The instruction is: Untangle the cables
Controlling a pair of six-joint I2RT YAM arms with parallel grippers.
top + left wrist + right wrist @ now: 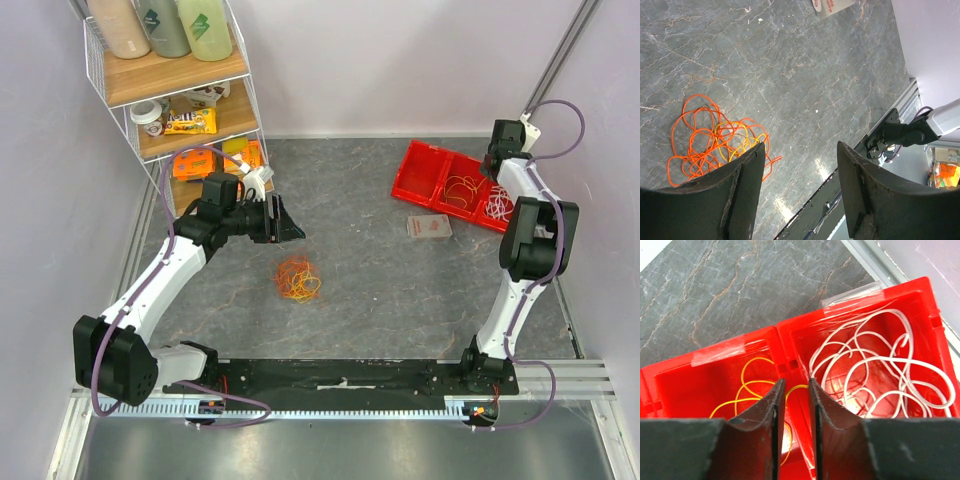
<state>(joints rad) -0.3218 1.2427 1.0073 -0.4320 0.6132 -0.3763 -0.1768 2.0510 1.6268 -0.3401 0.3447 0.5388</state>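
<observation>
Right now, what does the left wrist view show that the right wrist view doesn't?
Only the left wrist view: the orange and yellow tangle lying loose on the table, with the left gripper open above its edge and holding nothing.

Only the right wrist view: the red bin, with a yellow cable in one compartment and white cables in the next. The right gripper hangs over the divider, its jaws a narrow gap apart.

Both: the grey marbled tabletop.

Grey marbled table point(380, 300), pale walls point(400, 60), wire shelf point(175, 82).
</observation>
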